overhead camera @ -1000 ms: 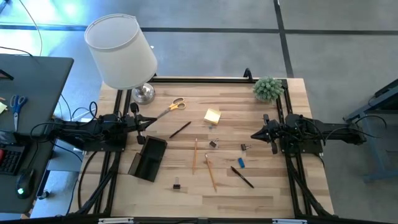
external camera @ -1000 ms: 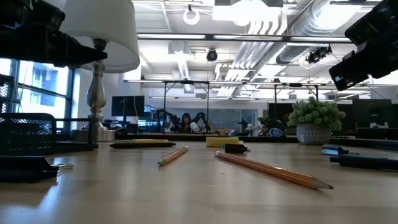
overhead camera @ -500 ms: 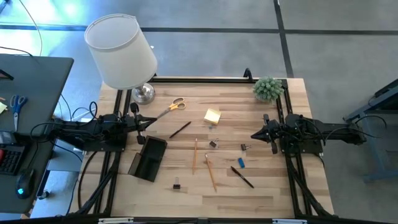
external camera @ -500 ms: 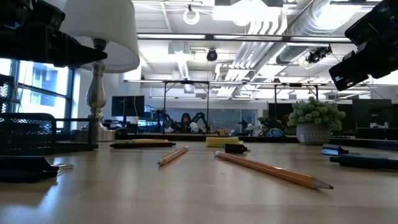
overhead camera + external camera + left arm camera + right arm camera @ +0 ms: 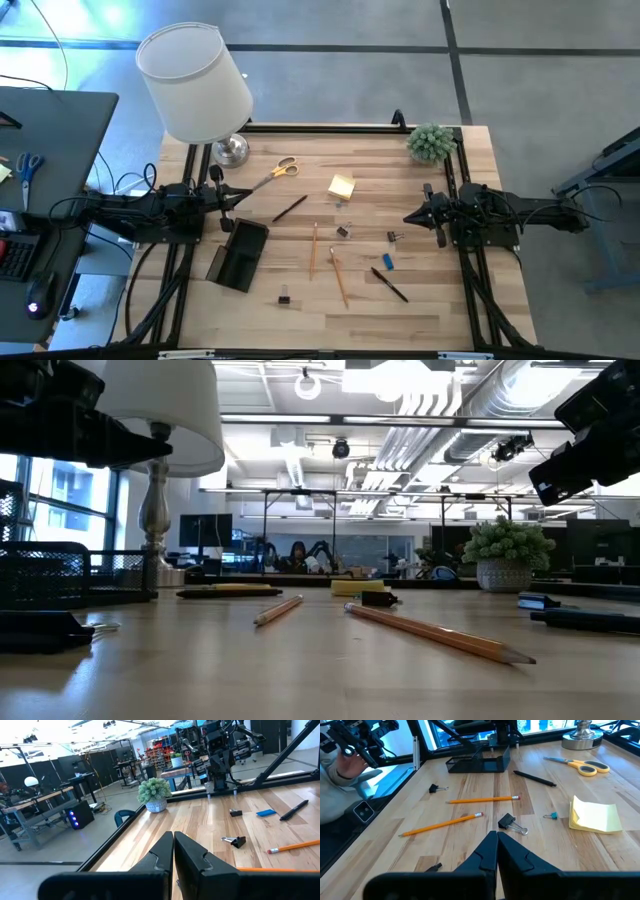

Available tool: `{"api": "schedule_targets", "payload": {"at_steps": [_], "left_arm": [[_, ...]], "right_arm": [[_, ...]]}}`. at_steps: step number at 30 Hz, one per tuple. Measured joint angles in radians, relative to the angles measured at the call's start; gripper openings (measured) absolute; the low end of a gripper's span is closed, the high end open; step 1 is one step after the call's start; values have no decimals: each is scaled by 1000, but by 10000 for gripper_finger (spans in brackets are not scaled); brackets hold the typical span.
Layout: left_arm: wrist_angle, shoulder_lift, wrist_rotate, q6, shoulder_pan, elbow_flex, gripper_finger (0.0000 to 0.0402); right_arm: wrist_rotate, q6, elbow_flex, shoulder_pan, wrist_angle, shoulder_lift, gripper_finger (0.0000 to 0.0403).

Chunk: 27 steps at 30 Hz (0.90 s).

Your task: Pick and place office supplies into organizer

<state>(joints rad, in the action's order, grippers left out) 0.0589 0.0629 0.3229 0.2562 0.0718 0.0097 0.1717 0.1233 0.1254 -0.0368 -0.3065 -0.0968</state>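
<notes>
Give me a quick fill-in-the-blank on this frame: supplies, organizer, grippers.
1. Both the left gripper and the right gripper are ____.
2. The organizer holds ____ of the supplies.
3. The sticky-note pad is ____ in colour.
4. The number of wooden pencils on the table is ____.

Missing words: shut; none; yellow; two

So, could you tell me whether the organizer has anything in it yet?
Empty, as far as can be seen: the organizer shows only dark compartments from above, and the pencils lie on the table.
</notes>
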Motion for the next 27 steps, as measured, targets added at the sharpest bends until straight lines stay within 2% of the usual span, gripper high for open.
{"api": "schedule_targets", "payload": {"at_steps": [16,20,27], "left_arm": [[14,0,-4,-4,0,0,5],[34,0,-24,-9,0,0,5],[117,0,-141,-195,0,0,5]], "right_arm": [[-52,-12,0,0,-4,0,0],[-53,-90,0,0,-24,0,0],[-55,-188,0,0,-26,0,0]]}}
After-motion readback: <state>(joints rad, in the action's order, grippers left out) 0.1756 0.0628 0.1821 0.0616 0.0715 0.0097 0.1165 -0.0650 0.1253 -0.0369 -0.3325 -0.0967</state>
